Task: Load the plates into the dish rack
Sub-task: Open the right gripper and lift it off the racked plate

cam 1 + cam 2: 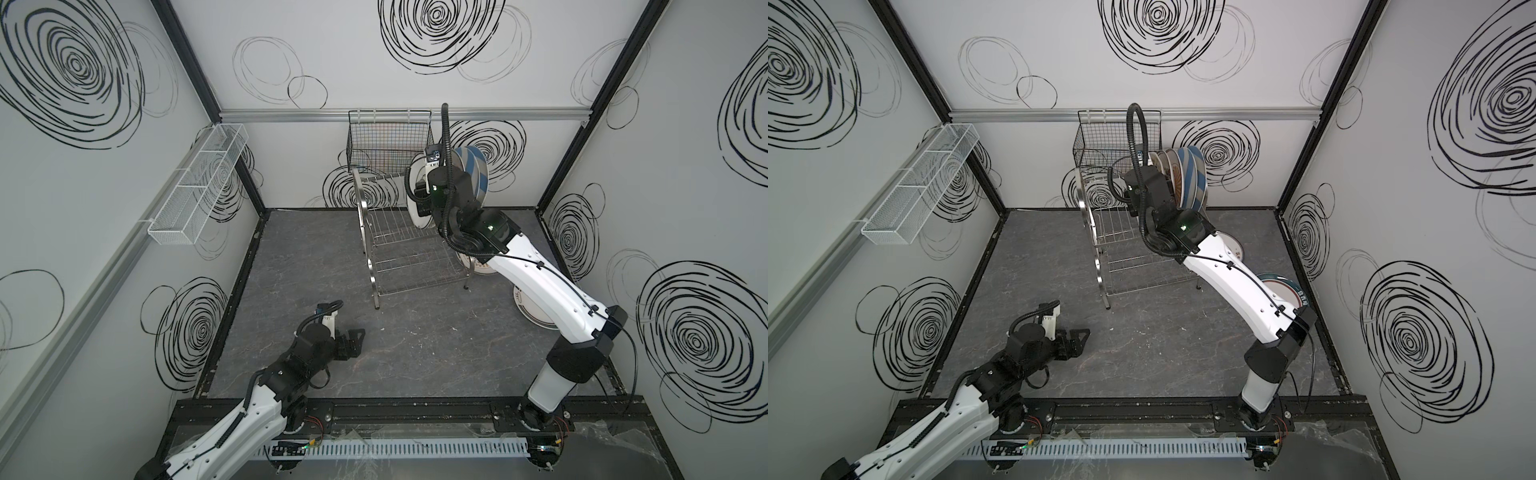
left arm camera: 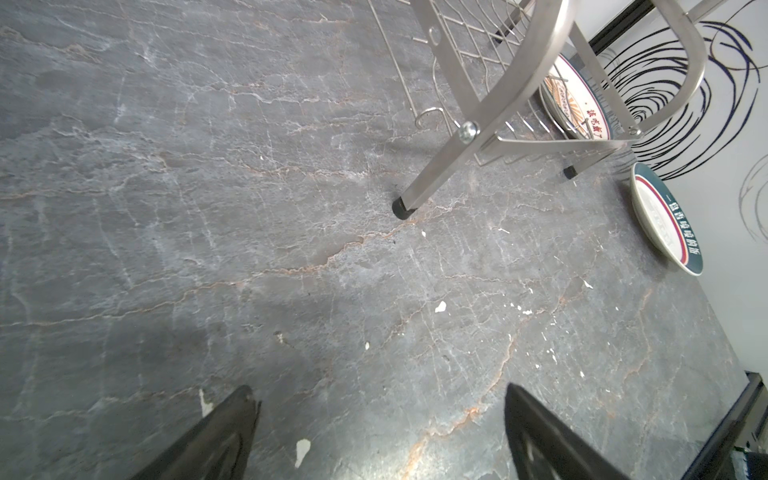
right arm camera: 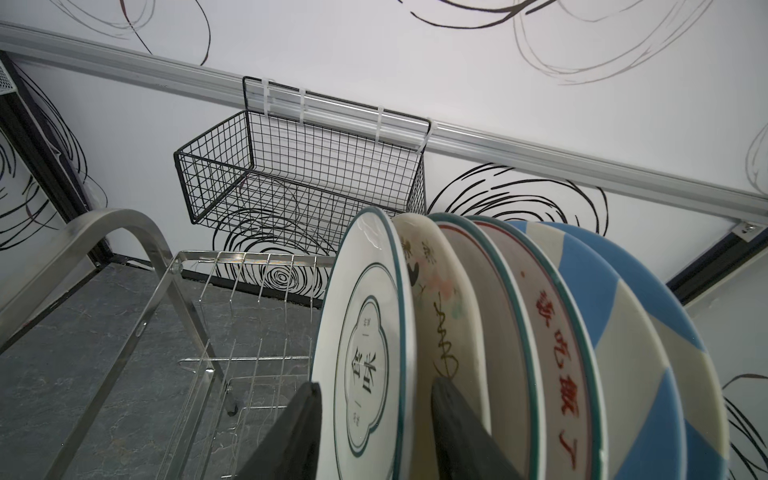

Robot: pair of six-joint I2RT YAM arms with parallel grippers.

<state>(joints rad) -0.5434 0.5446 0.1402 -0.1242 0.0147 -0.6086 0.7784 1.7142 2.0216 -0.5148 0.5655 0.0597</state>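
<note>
Dish rack [image 1: 415, 270], six plates [image 3: 540, 332] upright; right gripper [image 3: 376, 382] astride green-rimmed end plate [image 3: 365, 353], grasp cannot be told; left gripper [image 2: 380, 387] splayed, empty.

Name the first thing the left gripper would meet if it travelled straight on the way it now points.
Probably the grey table: the left gripper, jaws open, seems tilted down at bare tabletop. The dish rack leg lies further along that line; depth is unclear.

Overhead and close wrist views share dish rack [image 2: 436, 168].
</note>
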